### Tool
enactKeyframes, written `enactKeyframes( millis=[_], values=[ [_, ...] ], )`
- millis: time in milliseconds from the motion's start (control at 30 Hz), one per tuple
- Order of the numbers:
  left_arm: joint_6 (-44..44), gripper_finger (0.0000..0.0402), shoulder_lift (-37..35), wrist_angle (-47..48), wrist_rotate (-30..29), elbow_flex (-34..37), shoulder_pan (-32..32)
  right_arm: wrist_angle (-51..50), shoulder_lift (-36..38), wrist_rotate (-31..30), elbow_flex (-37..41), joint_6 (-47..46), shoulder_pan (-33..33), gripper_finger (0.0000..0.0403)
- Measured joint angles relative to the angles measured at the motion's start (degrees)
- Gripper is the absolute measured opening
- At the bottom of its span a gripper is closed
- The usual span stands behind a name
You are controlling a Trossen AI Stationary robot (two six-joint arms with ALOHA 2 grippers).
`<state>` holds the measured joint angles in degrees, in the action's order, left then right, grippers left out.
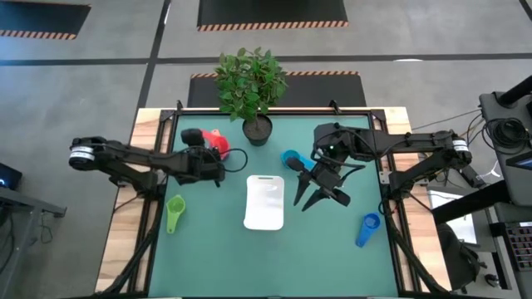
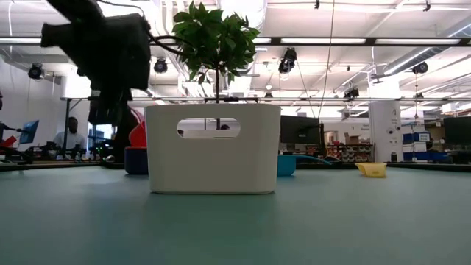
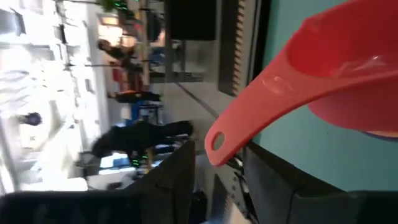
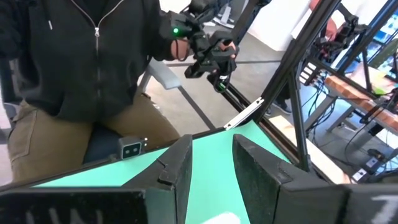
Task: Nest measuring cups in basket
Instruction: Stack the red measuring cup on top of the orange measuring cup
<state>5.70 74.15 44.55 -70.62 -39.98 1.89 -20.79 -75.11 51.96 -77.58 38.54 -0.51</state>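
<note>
High view: basket sits mid-table with nothing visible in it. Red cup is at the back left, right by my left gripper; wrist view shows its handle just off the spread fingers, apparently not held. Teal cup is near my right gripper, fingers parted, empty. Green cup and blue cup are loose. I'd say nesting hasn't started; next: get a firm pinch on red.

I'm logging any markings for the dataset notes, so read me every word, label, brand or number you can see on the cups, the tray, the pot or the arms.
No text can be read in any view.
Red cup: bare handle with a hanging hole, no size mark visible.
White basket: plain wall, no label.
Green cup, blue cup, plant pot: too small to tell.
Small grey box beside the person: marking too blurred to read.
</note>
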Motion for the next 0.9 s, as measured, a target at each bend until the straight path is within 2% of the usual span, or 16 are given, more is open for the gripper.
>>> enactKeyframes(
  millis=[167, 300, 467, 633, 700, 767, 900],
  values=[
    [-7.0, 0.0116, 0.0, 7.3, 2.9, -2.4, 0.0, -1.0, 0.0, 0.0, 0.0, 0.1, 0.0, 0.0105],
    [-7.2, 0.0117, 0.0, 8.0, 5.6, -2.6, 0.0, -1.4, 0.0, 0.0, 0.0, 0.4, 0.0, 0.0105],
    [-6.4, 0.0117, -0.1, 9.8, 5.8, -2.8, 0.0, -1.7, 0.0, 0.0, 0.0, 0.4, 0.0, 0.0105],
    [-6.8, 0.0117, -0.1, 15.5, 6.8, -7.7, 0.0, -2.4, 0.0, 0.0, 0.0, 0.2, 0.0, 0.0105],
    [-5.7, 0.0117, -0.2, 17.5, 11.9, -11.1, 0.0, -3.1, 0.0, 0.0, 0.0, 0.0, 0.0, 0.0105],
    [-3.2, 0.0115, -0.4, 19.4, 20.2, -14.3, 0.0, -4.8, 0.0, 0.0, 0.0, 0.0, 0.0, 0.0105],
    [1.9, 0.0087, -1.3, 21.7, 43.3, -18.6, 1.3, -10.7, 0.9, 0.0, 0.1, 0.2, 0.0, 0.0105]
  ],
)
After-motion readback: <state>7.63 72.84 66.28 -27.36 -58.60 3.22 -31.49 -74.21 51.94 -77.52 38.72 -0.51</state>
